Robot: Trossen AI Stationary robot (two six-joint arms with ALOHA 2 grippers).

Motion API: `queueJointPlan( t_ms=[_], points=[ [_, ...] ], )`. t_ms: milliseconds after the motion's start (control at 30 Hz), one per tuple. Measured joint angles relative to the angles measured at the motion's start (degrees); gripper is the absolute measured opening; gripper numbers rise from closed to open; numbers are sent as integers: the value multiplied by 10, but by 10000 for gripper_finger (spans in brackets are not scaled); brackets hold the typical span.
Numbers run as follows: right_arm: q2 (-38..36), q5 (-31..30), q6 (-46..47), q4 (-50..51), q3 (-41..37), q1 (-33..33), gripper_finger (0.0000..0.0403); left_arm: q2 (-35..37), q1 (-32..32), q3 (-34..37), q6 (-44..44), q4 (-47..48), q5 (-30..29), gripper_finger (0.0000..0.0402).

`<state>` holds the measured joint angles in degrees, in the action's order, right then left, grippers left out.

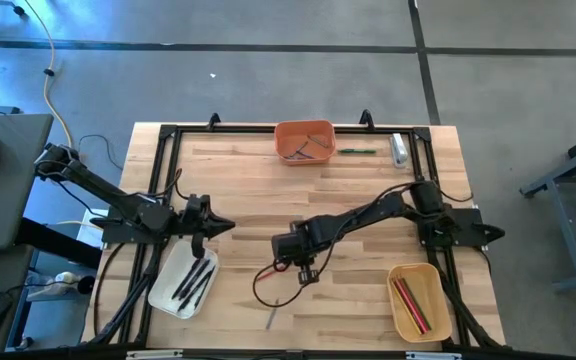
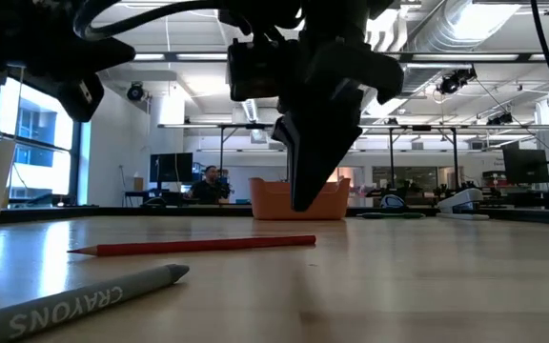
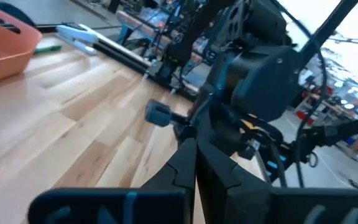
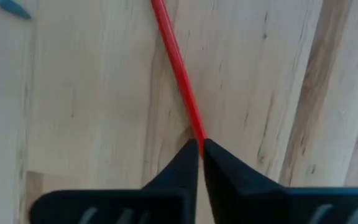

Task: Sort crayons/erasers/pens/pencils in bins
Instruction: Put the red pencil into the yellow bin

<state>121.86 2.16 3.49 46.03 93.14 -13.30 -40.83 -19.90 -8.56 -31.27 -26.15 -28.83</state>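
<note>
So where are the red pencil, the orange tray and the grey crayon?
red pencil (image 2: 198, 246): low view, middle of its shaft lying on the table.
orange tray (image 1: 304, 129): high view, its far rim.
grey crayon (image 2: 74, 299): low view, on its lettered barrel.

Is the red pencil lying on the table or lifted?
Lying flat: the red pencil rests on the table, the right claw above it.
</note>
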Motion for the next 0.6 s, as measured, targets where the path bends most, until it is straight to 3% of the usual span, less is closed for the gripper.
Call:
queueJointPlan(
  t_ms=[300, 600],
  points=[
    [0, -26, -20, -6, 0, 1, 110, 3, 0, 0, 0, 7, -19, 0],
    [20, -10, -38, -27, 1, 0, 117, 3, 0, 0, 0, 8, -19, 0]
  ],
)
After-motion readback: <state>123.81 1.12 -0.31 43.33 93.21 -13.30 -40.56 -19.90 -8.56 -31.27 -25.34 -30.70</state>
